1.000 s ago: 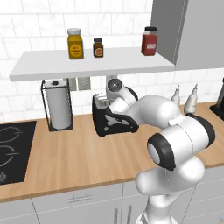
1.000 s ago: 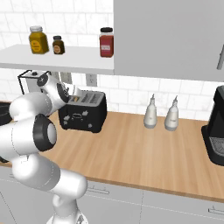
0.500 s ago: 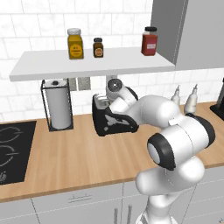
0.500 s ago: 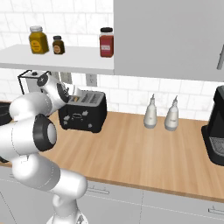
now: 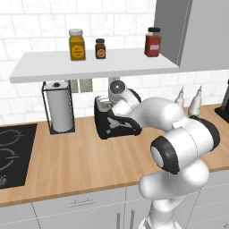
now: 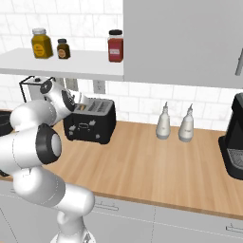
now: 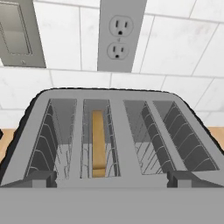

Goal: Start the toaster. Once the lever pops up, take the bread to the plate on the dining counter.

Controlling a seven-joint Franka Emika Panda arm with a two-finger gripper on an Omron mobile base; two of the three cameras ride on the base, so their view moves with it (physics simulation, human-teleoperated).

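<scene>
The black toaster [image 5: 114, 124] [image 6: 90, 124] stands on the wood worktop against the white-tiled wall. From straight above, its silver-grey top [image 7: 118, 131] shows open slots, and the tan bread [image 7: 99, 144] stands sunk in a slot left of centre. My gripper [image 7: 112, 179] hovers just over the toaster's near edge, open wide, with one dark fingertip [image 7: 39, 178] at each side and nothing between them. My wrist [image 5: 120, 91] [image 6: 66, 99] leans over the toaster top. The plate and the dining counter are out of view.
A paper towel holder [image 5: 58, 109] stands left of the toaster, with a black hob [image 5: 13, 152] beyond it. Two pale bottles [image 6: 163, 121] and a black coffee machine [image 6: 235, 137] are to the right. A shelf [image 5: 89, 66] with jars hangs low above. An outlet [image 7: 117, 35] is behind.
</scene>
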